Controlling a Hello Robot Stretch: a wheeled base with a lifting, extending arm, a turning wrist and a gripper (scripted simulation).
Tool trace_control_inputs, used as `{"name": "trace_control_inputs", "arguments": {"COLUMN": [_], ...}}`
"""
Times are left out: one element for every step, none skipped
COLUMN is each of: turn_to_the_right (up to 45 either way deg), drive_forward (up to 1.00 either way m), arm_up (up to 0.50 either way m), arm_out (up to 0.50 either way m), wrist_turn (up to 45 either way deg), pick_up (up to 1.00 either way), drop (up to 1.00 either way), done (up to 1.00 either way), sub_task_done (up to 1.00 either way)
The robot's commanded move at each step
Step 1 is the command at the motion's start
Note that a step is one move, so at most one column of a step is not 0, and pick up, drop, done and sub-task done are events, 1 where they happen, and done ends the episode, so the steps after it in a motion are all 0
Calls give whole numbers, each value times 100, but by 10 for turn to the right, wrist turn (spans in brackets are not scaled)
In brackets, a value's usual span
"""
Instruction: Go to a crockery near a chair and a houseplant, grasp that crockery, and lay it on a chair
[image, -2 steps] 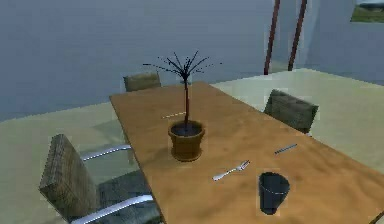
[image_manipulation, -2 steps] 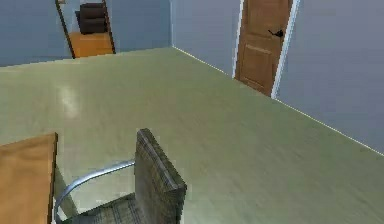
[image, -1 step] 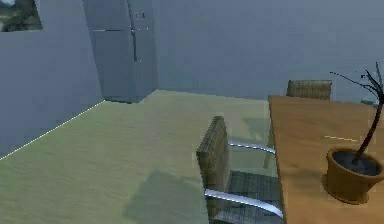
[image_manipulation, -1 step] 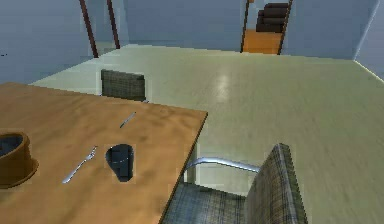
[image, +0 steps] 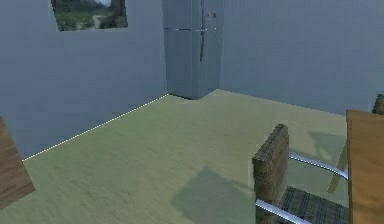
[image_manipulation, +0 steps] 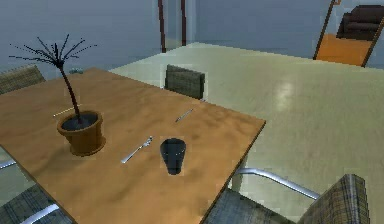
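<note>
A wooden table (image_manipulation: 120, 115) spans the arm side view's left and middle. On it stands a houseplant (image_manipulation: 78, 125) with thin dark spiky leaves in a brown pot. To its right a dark cup-like vessel (image_manipulation: 173, 156) stands near the table's front edge. A fork (image_manipulation: 136, 151) lies between the pot and the vessel. Chairs with woven backs surround the table: one on the far side (image_manipulation: 185, 81), one at the lower right (image_manipulation: 335, 200). In the forward view, a chair (image: 285, 180) with metal arms sits beside a table edge (image: 365, 160).
A grey fridge (image: 192, 45) stands in the far corner, with a framed picture (image: 90, 13) on the wall to its left. Brown furniture (image: 10, 165) shows at the forward view's left edge. Pale floor (image: 150, 150) lies ahead. A dark armchair (image_manipulation: 358, 22) sits at the arm side view's top right.
</note>
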Motion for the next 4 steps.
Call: {"name": "trace_control_inputs", "arguments": {"turn_to_the_right": [0,0,0,0], "drive_forward": [0,0,0,0], "arm_up": [50,38,0,0], "arm_out": [0,0,28,0], "wrist_turn": [0,0,0,450], "pick_up": [0,0,0,0], "drop": [0,0,0,0], "done": [0,0,0,0], "sub_task_done": [0,0,0,0]}}
